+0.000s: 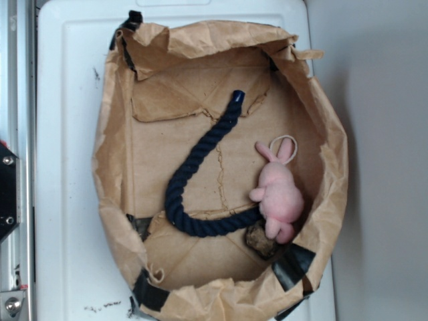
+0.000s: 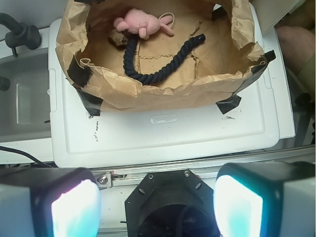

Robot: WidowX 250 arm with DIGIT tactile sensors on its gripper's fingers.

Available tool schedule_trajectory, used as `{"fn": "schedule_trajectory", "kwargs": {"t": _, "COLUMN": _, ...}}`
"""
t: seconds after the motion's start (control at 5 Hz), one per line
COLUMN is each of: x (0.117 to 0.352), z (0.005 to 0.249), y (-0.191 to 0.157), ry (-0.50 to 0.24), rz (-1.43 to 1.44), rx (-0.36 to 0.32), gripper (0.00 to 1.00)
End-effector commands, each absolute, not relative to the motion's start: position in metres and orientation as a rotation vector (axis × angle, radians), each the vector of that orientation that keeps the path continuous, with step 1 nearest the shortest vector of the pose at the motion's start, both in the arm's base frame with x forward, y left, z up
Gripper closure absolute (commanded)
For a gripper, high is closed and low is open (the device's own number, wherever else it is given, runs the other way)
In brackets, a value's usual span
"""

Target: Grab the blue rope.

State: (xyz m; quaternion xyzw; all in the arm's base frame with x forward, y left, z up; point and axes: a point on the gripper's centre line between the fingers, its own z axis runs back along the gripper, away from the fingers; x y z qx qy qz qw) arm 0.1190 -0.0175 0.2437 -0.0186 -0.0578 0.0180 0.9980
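Navy, thick and twisted: blue rope (image 1: 200, 170) curled in the brown paper tray (image 1: 110, 167), one end touching the pink bunny (image 1: 279, 194). Probably limp, light, grippy; best pinched mid-curve, clear of bunny. Hand (image 2: 157, 202) spread wide, empty, well apart.

Twisted-fibre blue rope (image 1: 200, 160) on crumpled matt paper (image 1: 174, 154).

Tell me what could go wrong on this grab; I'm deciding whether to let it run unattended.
1. One end of the blue rope lies against the pink plush bunny, so a grasp near there might catch the toy too.
2. The crumpled paper bag walls rise around the rope; a low approach could snag them.
3. The gripper is open and outside the bag; the rope's curve leaves little room for misalignment.
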Motion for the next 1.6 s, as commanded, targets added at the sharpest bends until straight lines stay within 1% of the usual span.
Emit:
{"fn": "schedule_trajectory", "kwargs": {"t": 0.0, "x": 0.119, "z": 0.244, "y": -0.017, "ry": -0.116, "rz": 0.036, "rx": -0.037, "gripper": 0.00}}
{"fn": "schedule_trajectory", "kwargs": {"t": 0.4, "x": 0.117, "z": 0.229, "y": 0.000, "ry": -0.065, "rz": 0.093, "rx": -0.029, "gripper": 0.00}}
{"fn": "schedule_trajectory", "kwargs": {"t": 0.6, "x": 0.166, "z": 0.227, "y": -0.014, "ry": -0.039, "rz": 0.117, "rx": -0.021, "gripper": 0.00}}
{"fn": "schedule_trajectory", "kwargs": {"t": 0.8, "x": 0.215, "z": 0.225, "y": -0.011, "ry": -0.041, "rz": 0.053, "rx": -0.058, "gripper": 0.00}}
{"fn": "schedule_trajectory", "kwargs": {"t": 1.0, "x": 0.265, "z": 0.227, "y": 0.002, "ry": -0.069, "rz": -0.011, "rx": -0.092, "gripper": 0.00}}
{"fn": "schedule_trajectory", "kwargs": {"t": 1.4, "x": 0.265, "z": 0.227, "y": 0.002, "ry": -0.069, "rz": -0.011, "rx": -0.092, "gripper": 0.00}}
